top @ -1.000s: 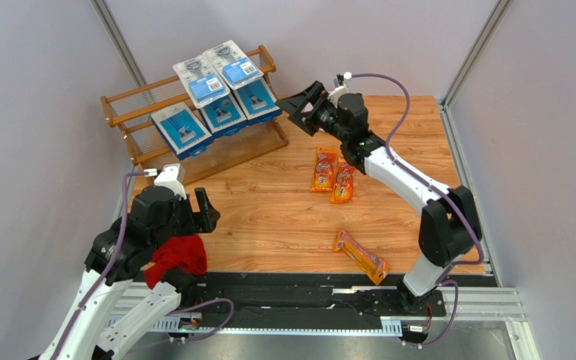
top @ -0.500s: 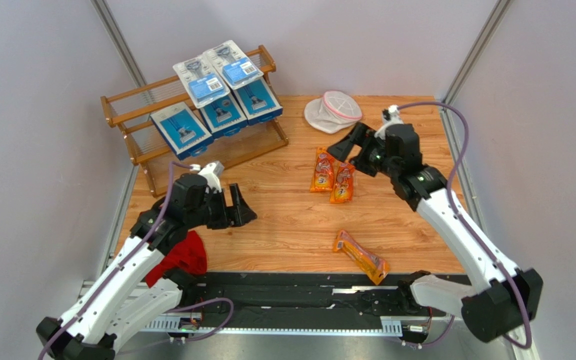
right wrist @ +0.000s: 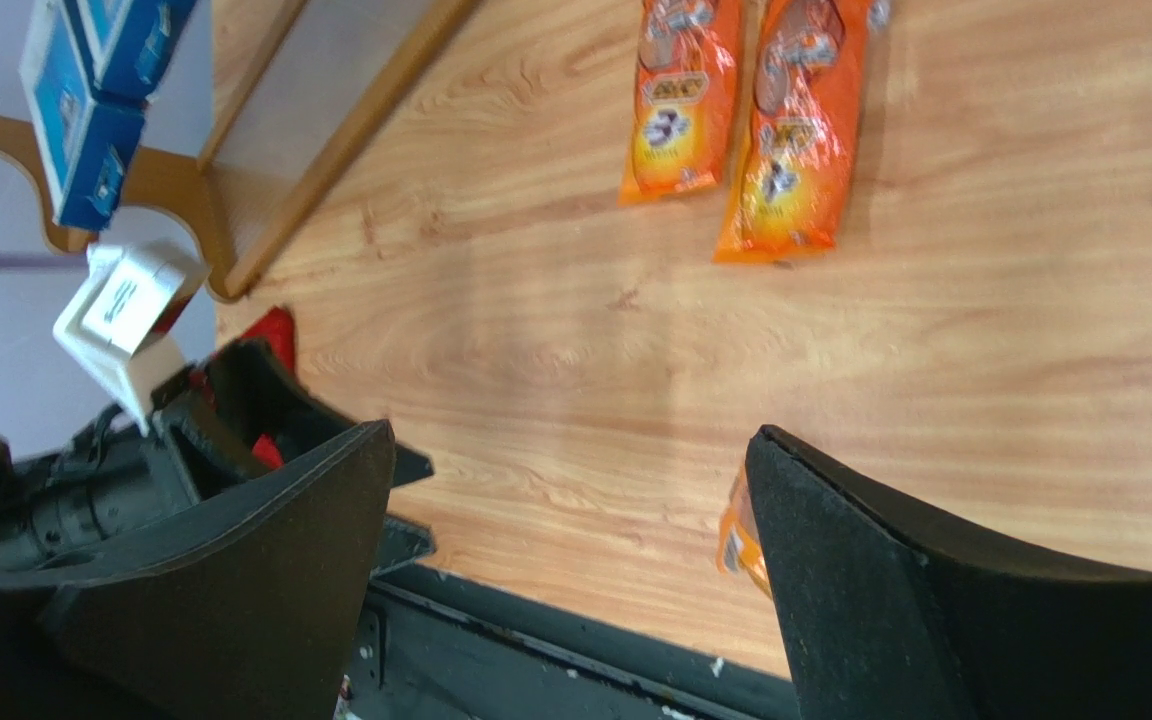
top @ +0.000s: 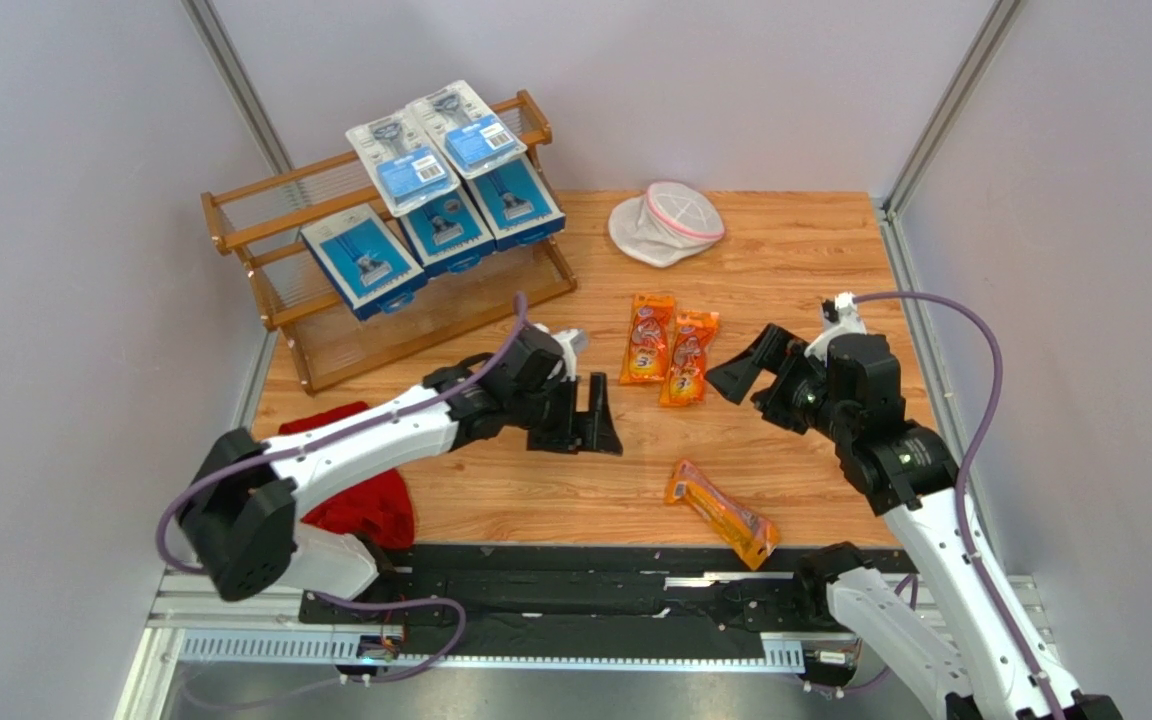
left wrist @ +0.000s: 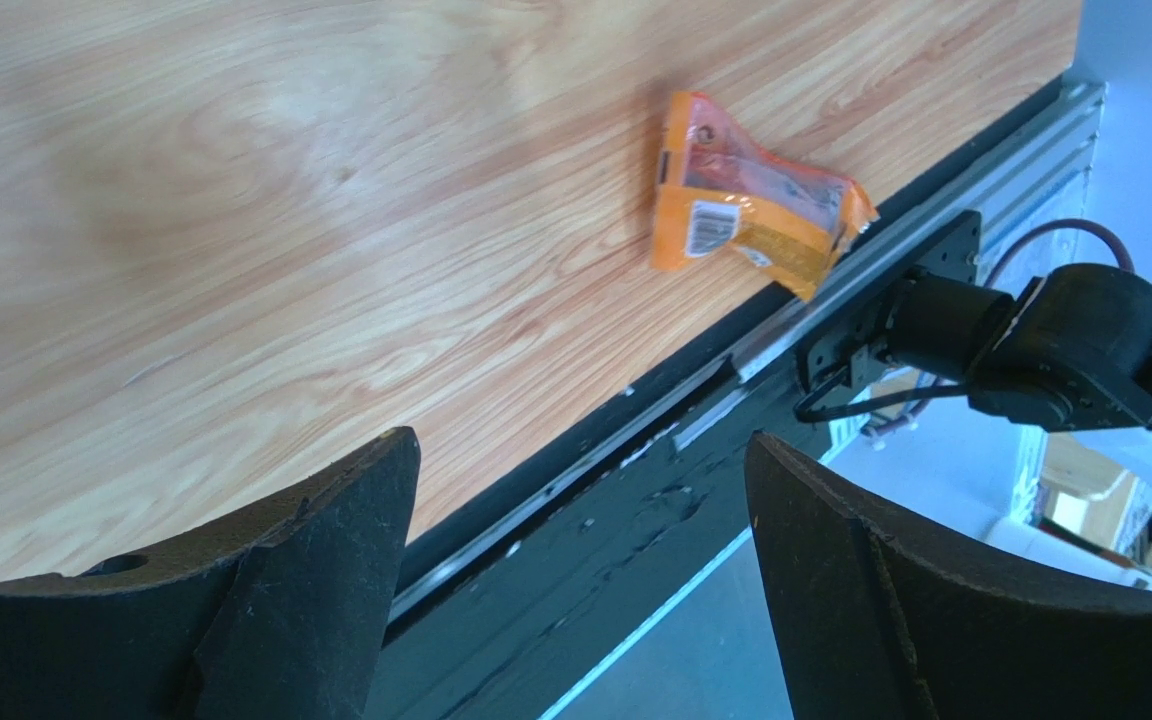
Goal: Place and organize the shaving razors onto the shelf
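The wooden shelf stands at the back left. It holds three blue razor boxes with two blister packs lying on top of them. Two orange razor bags lie side by side mid-table. A third orange bag lies near the front edge. My left gripper is open and empty, hovering left of the bags. Open and empty as well, my right gripper hangs just right of the pair.
A round white pouch with pink trim lies at the back, right of the shelf. A red cloth sits at the front left under my left arm. The black base rail runs along the front edge.
My left arm swung from over the red cloth out to mid-table. My right arm drew back from the shelf to the right side, uncovering the white pouch. Both grippers stayed open.
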